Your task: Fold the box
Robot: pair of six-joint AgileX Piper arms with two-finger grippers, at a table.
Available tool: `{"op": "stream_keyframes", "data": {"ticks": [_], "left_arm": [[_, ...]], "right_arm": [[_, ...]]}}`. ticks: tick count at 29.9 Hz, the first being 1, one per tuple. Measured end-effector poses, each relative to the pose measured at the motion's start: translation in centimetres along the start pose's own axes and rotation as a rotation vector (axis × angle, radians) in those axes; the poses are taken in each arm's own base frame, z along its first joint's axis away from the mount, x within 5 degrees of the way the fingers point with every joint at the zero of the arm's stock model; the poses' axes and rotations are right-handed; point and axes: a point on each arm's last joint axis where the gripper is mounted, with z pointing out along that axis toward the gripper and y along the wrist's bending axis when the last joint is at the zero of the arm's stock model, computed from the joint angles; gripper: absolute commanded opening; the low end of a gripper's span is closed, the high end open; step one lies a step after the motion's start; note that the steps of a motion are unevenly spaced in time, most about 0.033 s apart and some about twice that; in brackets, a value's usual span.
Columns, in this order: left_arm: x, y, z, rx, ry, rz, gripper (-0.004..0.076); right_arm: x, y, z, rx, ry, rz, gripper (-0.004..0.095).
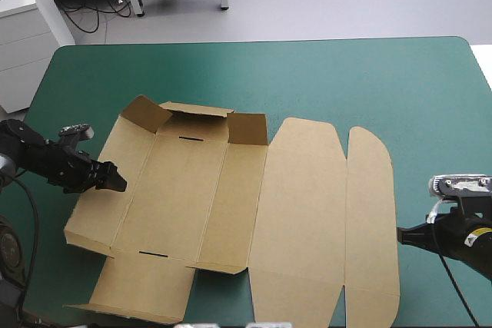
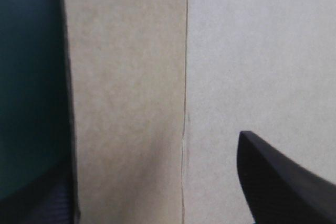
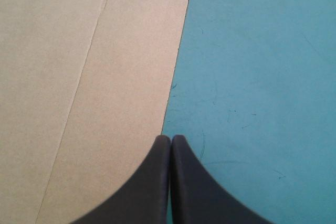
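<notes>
The brown box (image 1: 231, 205) lies as a cut sheet on the teal-green cover. Its far-left flaps (image 1: 146, 113) stand slightly raised, and the lid panels (image 1: 369, 213) lie flat toward the right. My left gripper (image 1: 115, 179) is at the sheet's left edge. In the left wrist view it (image 2: 142, 171) is open: one black finger (image 2: 283, 182) is over the board (image 2: 236, 51) and the other is outside the board's edge. My right gripper (image 1: 401, 234) is shut, its tip (image 3: 170, 141) right at the lid's right edge (image 3: 176, 66), with no board seen between the fingers.
A wide strip of teal-green cover (image 1: 346, 74) runs between the box and the table's far edge. More cover (image 3: 262, 77) shows to the right of the lid. The sheet's near flaps (image 1: 146, 289) reach close to the table's front edge.
</notes>
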Motion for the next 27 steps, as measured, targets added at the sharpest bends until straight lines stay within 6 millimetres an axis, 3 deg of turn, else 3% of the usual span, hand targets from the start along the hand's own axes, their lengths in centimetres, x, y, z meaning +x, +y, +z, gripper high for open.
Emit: {"op": "stream_keyframes", "data": {"ticks": [17, 20, 24, 27], "left_arm": [[1.1, 0.3, 1.1, 0.009, 0.05, -0.02, 0.0424], [1.2, 0.3, 1.1, 0.01, 0.051, -0.021, 0.0336], [1.1, 0.3, 1.1, 0.01, 0.05, -0.02, 0.0125], [1.1, 0.3, 1.1, 0.011, 0.05, -0.006, 0.0018]], "right_arm": [[-0.2, 0.0, 0.0, 0.002, -0.025, 0.0, -0.002], [-0.2, 0.0, 0.0, 0.002, -0.023, 0.0, -0.002], [-0.2, 0.0, 0.0, 0.001, -0.017, 0.0, -0.002], [-0.2, 0.0, 0.0, 0.001, -0.017, 0.0, -0.002]]}}
